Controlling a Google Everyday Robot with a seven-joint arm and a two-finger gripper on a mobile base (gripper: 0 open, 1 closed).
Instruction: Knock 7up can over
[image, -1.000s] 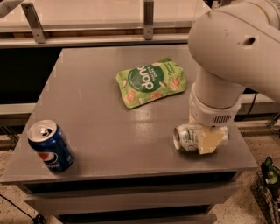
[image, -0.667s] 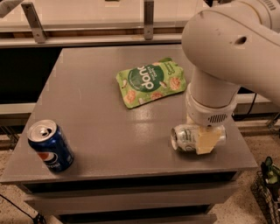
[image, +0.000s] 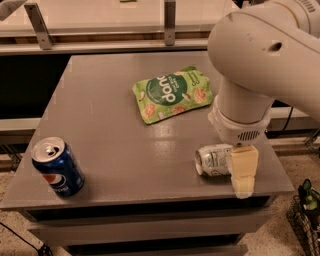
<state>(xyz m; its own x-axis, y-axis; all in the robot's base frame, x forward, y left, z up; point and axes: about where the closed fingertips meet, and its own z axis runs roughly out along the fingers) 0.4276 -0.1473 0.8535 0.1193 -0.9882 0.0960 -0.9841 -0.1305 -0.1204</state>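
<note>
The 7up can (image: 214, 160), silver-white with green markings, lies on its side near the front right corner of the grey table (image: 115, 125), its top facing left. My gripper (image: 243, 172) hangs from the big white arm (image: 260, 55) right beside the can's right end, over the table's front edge, and hides that end. The gripper is not closed around the can.
A blue Pepsi can (image: 56, 166) stands upright at the front left corner. A flat green snack pouch (image: 172, 94) lies behind the 7up can, mid-table. A rail with metal posts (image: 170, 22) runs along the back. A wire basket (image: 306, 215) sits on the floor at the right.
The arm has shifted a little left and nearer the camera, and the gripper has moved slightly towards the table's front edge. The 7up can stays lying on its side in the same spot.
</note>
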